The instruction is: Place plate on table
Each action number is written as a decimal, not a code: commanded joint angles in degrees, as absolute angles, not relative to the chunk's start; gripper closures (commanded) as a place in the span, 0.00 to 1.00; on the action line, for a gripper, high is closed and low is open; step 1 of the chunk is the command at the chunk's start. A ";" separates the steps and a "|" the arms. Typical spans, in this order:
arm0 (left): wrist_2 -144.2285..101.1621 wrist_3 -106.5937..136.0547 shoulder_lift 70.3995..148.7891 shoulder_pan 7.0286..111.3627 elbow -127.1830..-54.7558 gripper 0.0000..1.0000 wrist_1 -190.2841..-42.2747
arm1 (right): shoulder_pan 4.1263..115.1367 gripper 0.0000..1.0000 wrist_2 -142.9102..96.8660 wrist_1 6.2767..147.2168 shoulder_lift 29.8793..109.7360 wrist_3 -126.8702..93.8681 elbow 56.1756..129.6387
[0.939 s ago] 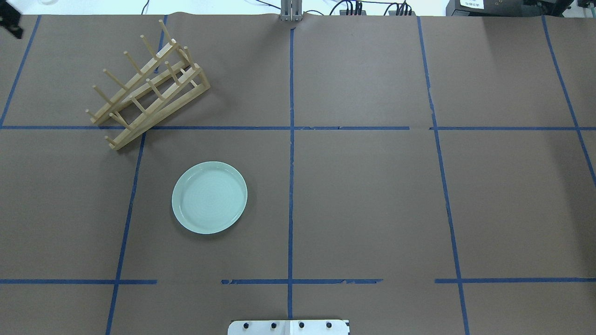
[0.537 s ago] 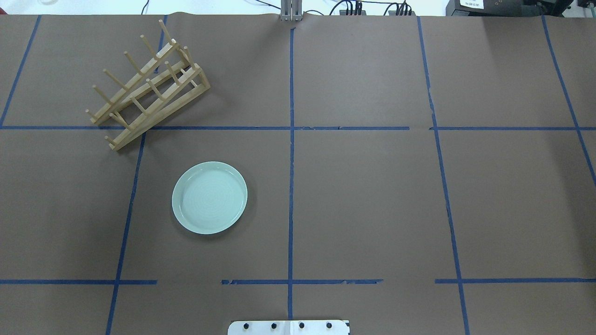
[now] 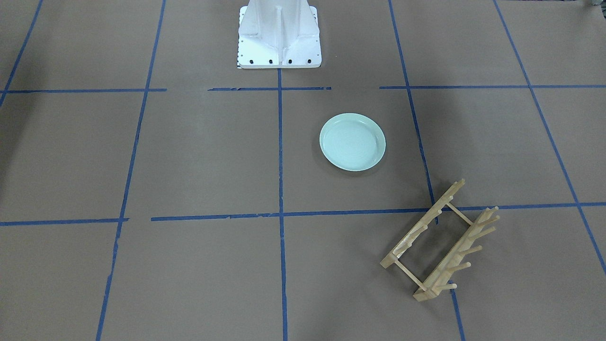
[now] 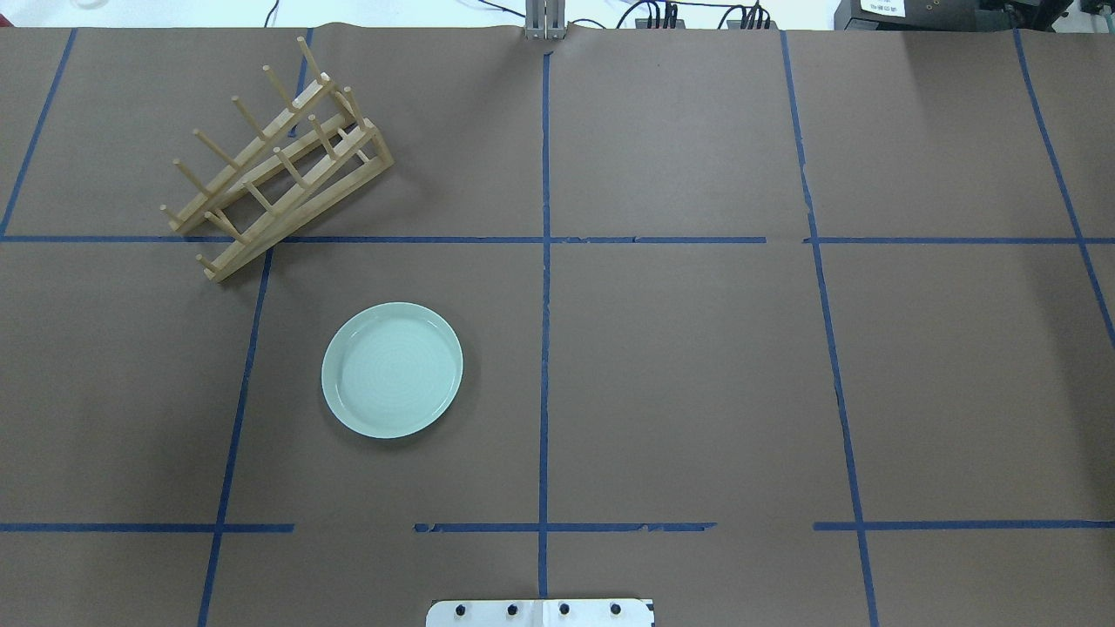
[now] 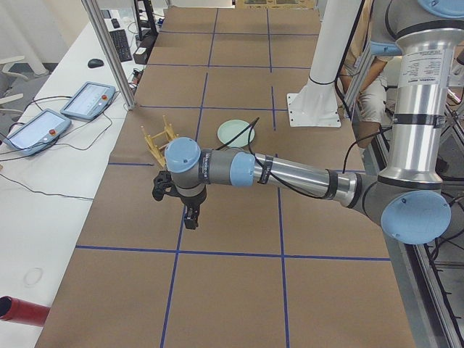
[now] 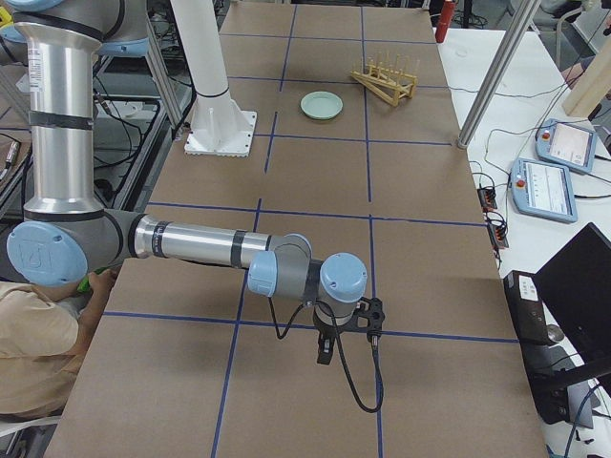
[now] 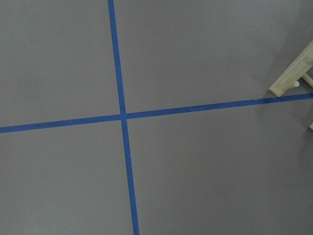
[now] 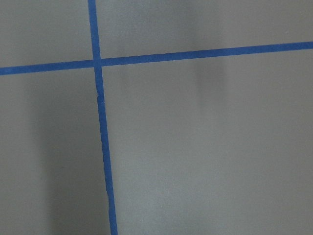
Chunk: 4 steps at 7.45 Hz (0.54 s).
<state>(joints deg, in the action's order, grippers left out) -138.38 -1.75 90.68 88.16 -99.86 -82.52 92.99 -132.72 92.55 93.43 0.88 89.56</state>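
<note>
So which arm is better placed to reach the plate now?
Left, probably: the plate lies on the table's left half near the rack, whose corner the left wrist view shows; the right shows only tape.

Found no word, number or brand that can be read. Spotted a white label point(image 4: 882, 7) on a black box point(image 4: 849, 22) beyond the far right corner of the table point(image 4: 679, 383); carries dark print, too small to make out. Noticed a pale sticker point(image 5: 419, 72) on the upright tube of the left arm point(image 5: 413, 138), with lines of tiny print, likewise illegible. Saw two teach pendants point(image 5: 88, 99) on the white bench point(image 5: 65, 167) past the table's far edge, screens lit; made out coloured fields only, no letters.
</note>
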 commanded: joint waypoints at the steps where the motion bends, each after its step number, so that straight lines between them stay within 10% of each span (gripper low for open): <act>1: -137.99 -1.67 88.59 90.24 -98.09 0.00 -82.62 | 92.99 0.00 -132.71 92.55 93.43 0.88 89.56; 4: -137.90 -1.49 90.17 93.34 -98.35 0.00 -82.44 | 92.99 0.00 -132.71 92.55 93.43 0.88 89.56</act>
